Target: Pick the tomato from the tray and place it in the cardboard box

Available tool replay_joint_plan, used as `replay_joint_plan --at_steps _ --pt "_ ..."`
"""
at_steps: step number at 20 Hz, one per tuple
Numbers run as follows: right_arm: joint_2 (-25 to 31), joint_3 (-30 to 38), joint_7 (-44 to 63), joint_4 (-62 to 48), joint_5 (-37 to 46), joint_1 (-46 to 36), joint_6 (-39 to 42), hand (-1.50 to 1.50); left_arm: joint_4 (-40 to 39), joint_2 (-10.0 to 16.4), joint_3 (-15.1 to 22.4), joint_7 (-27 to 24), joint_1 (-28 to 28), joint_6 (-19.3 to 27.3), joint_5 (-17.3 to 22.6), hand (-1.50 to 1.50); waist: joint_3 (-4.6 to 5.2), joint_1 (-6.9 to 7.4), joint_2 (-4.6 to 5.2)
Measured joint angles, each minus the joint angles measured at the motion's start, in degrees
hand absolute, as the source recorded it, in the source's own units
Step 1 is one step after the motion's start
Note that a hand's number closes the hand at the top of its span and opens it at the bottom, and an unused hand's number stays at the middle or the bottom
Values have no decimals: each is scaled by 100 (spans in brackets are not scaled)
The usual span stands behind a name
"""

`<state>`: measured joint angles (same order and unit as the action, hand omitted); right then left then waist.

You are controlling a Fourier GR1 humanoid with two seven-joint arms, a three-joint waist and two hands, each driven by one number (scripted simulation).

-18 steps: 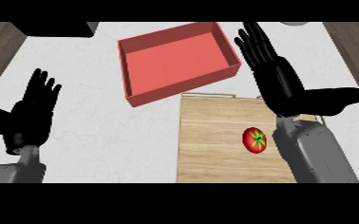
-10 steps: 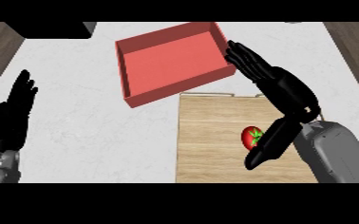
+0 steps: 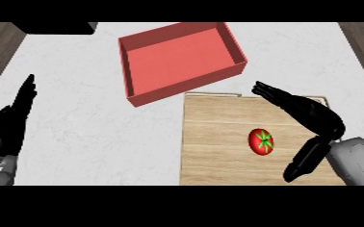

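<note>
Left robot hand, fingers straight, rests at the table's left edge. Box stands near the tray's far-left corner. Tomato lies right of tray centre, untouched to the left of the right robot hand's spread fingers and thumb; move the hand left to it before closing.

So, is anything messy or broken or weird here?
Nothing is spilled or broken. The tomato lies whole on the wooden tray, with the right hand open beside it. Only the red box sits a bit crooked to the tray.
</note>
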<state>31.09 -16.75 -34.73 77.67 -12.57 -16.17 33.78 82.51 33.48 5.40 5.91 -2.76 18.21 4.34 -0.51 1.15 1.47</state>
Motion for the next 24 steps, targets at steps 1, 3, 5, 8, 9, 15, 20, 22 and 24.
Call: replay_joint_plan --at_steps 1,3,5,8,9,15,20,22,24 --pt "103 28 -206 -115 111 -23 -43 -150 -41 11 8 -17 -21 -11 -30 0 1 10 -3" --pt "230 -1 -608 -269 491 -111 -308 -150 -112 -11 43 -41 -54 -6 -93 0 4 32 -16" --pt "432 -55 -901 -443 922 -301 -590 -150 -190 -36 68 -109 -92 -32 -125 0 8 81 -16" --pt "793 -303 -1242 -603 1628 -603 -931 -150 -299 -70 101 -164 -164 -76 -161 0 18 123 -25" --pt "869 -414 -1366 -692 1849 -700 -1039 -150 -353 -72 111 -172 -205 -83 -189 0 21 136 -23" --pt "1194 -1204 -1807 -1070 3091 -1228 -1535 -150 -499 -125 105 -119 -380 -110 -264 0 36 118 -63" --pt "1101 -1762 -1931 -1614 3884 -1790 -1719 -150 -783 -212 65 -243 -490 -118 -366 0 44 88 -81" --pt "960 -1942 -1963 -1796 4106 -1919 -1769 -150 -885 -254 24 -246 -567 -137 -382 0 47 55 -92" --pt "857 -2039 -1943 -1850 4307 -1971 -1796 -150 -945 -268 -54 -308 -530 -164 -403 0 48 14 -110"
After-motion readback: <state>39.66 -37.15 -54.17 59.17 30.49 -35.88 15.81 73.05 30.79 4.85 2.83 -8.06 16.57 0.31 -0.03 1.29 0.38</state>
